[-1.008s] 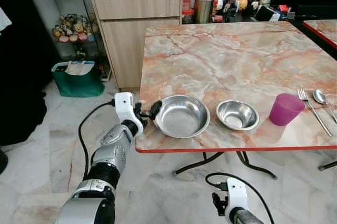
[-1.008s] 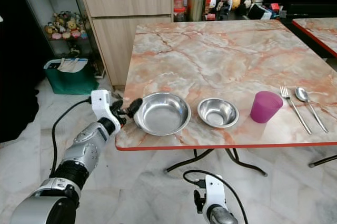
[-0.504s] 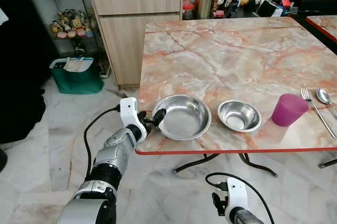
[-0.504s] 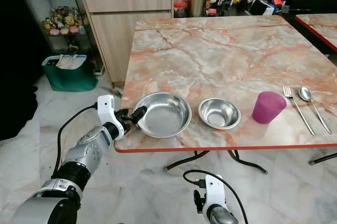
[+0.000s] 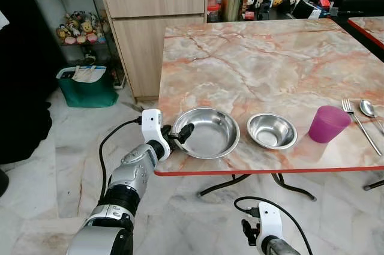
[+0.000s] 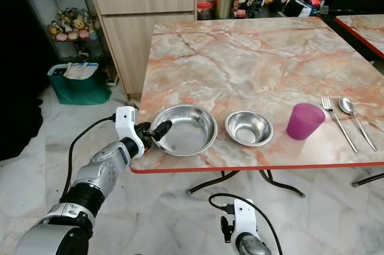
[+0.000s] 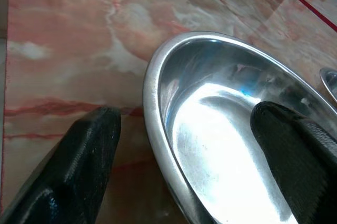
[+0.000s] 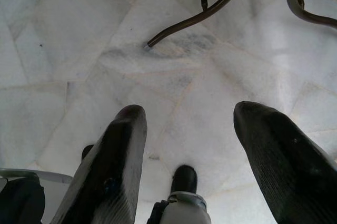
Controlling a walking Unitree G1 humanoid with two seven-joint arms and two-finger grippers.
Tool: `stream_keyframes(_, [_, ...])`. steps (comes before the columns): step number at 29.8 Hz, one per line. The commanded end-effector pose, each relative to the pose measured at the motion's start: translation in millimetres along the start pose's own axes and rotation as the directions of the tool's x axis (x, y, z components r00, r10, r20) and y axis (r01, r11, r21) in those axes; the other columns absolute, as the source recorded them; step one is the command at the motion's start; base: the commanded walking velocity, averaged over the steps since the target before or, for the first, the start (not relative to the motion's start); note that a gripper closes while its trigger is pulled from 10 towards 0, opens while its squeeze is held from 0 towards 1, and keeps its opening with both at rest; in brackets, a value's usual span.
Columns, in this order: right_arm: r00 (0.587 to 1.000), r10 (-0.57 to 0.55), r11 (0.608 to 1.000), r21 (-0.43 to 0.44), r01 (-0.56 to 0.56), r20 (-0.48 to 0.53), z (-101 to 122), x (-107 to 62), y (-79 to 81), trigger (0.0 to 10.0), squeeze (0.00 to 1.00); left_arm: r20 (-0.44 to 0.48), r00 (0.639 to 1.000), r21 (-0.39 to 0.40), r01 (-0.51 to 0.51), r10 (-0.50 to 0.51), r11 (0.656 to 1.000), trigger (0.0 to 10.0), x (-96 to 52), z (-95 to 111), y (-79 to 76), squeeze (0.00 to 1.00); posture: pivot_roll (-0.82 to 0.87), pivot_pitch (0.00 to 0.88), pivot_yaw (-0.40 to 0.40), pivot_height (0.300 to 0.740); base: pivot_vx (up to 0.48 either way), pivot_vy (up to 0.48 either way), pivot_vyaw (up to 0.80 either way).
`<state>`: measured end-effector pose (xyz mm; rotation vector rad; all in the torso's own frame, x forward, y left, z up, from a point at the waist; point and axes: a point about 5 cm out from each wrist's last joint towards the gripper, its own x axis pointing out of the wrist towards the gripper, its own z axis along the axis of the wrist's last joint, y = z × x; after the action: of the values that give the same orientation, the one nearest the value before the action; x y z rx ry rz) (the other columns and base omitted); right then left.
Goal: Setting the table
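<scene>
The large steel bowl (image 5: pixel 206 132) is sitting near the front left corner of the marble desk (image 5: pixel 252 69), close to the red front edge. The left gripper (image 5: pixel 178 134) is reaching in from beyond the desk's left side, its jaws spread and straddling the bowl's left rim: in the left wrist view one black finger (image 7: pixel 79 166) is lying outside the rim over the marble and the other is hanging over the bowl's shiny inside; whether either pad is touching the metal I cannot tell. The silver left arm (image 5: pixel 129 177) is stretching down towards the bottom left of the head views, a black cable looping beside it.

Just right of the large bowl, a small steel bowl (image 5: pixel 272 131) is resting apart from it. Further right, a purple cup (image 5: pixel 328 123) is standing upright, and beyond it a fork (image 5: pixel 356 124) and a spoon (image 5: pixel 369 113) are lying side by side near the desk's right edge.

The right gripper (image 8: pixel 192 166) is hanging idle below the desk, jaws spread over the white marble floor (image 8: pixel 63 45), with the desk's dark metal legs (image 8: pixel 210 8) ahead of it.

Behind the desk, a wooden cabinet (image 5: pixel 157 21) is standing against the wall, and a green bag (image 5: pixel 88 87) is sitting on the floor to its left.
</scene>
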<state>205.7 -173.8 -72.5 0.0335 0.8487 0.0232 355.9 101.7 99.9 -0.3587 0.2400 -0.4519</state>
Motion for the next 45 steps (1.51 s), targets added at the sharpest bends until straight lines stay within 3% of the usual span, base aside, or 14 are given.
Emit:
stream_keyframes(1, [1.000, 0.003, 1.000, 0.004, -0.003, -0.007, -0.6, 0.1, 0.9, 10.0, 0.00, -0.019, 1.000, 0.039, 0.011, -0.011, 0.999, 4.3, -1.0, -0.4, -1.4, 0.00, 0.07, 0.038, 0.018, 0.715, 0.000, 0.000, 0.00])
stream_keyframes(2, [1.000, 0.003, 1.000, 0.003, -0.003, -0.007, -0.5, 0.1, 0.8, 10.0, 0.00, -0.020, 1.000, 0.041, 0.012, -0.011, 0.999, 1.6, -1.0, -0.5, -1.5, 0.00, 0.07, 0.039, 0.018, 0.715, 0.000, 0.000, 0.00])
stream_keyframes(6, [1.000, 0.003, 1.000, 0.004, -0.003, -0.006, 0.2, 0.3, 0.7, 10.0, 0.00, -0.034, 0.999, 0.068, 0.008, -0.005, 0.998, 0.9, -0.4, -1.7, -1.5, 0.00, 0.07, 0.037, 0.019, 0.715, 0.000, 0.000, 0.00])
stream_keyframes(7, [1.000, 0.003, 1.000, 0.005, -0.003, -0.005, 0.5, 0.4, 0.8, 10.0, 0.00, -0.037, 0.999, 0.075, 0.011, -0.008, 0.997, 0.2, -0.2, -2.1, -2.0, 0.00, 0.07, 0.036, 0.019, 0.715, 0.000, 0.000, 0.00])
stream_keyframes(45, [1.000, 0.006, 1.000, 0.008, -0.006, -0.008, 0.1, 0.5, 2.1, 10.0, 0.00, -0.020, 1.000, 0.109, 0.005, -0.003, 0.994, 0.0, -1.2, 2.9, -0.1, 0.00, 0.07, 0.023, 0.022, 0.715, 0.000, 0.000, 0.00])
